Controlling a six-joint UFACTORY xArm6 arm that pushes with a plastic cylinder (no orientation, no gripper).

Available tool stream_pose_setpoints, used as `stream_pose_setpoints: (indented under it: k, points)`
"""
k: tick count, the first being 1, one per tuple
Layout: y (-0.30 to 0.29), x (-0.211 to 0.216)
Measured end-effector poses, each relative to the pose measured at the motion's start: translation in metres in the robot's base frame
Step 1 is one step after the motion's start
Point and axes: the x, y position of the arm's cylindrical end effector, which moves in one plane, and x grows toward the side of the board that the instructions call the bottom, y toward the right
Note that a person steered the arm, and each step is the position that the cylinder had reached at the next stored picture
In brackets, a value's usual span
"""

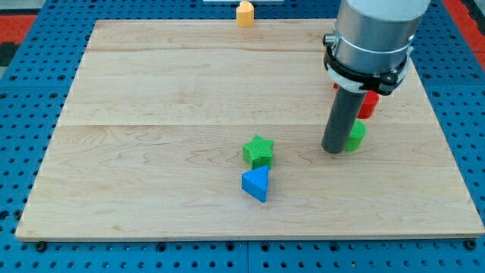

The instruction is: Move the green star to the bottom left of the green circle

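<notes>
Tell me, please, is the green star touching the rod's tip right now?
No, the green star sits apart at the view's left of my tip, right above the blue triangle.

my tip (334,149) down on wooden board (151,152), touching green circle (356,136) on its left; red block (369,104) just behind. green star (258,150) well left of tip, blue triangle (256,183) against it below. orange block (244,14) at top edge

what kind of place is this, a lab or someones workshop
Most likely a robotics lab bench. A wooden board lies on a blue perforated base, small blocks like the green star and blue triangle sit on it, and my tip rests beside the green circle.
</notes>
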Motion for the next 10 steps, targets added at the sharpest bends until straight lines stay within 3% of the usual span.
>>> stream_pose_setpoints:
  k: [3, 5, 6, 7, 8, 9, 10]
  points:
    - [0.027, -0.001]
    - [-0.117, -0.044]
    - [-0.167, -0.019]
    - [-0.137, 0.028]
    - [-0.056, 0.022]
    - [-0.09, 0.019]
    - [-0.079, -0.008]
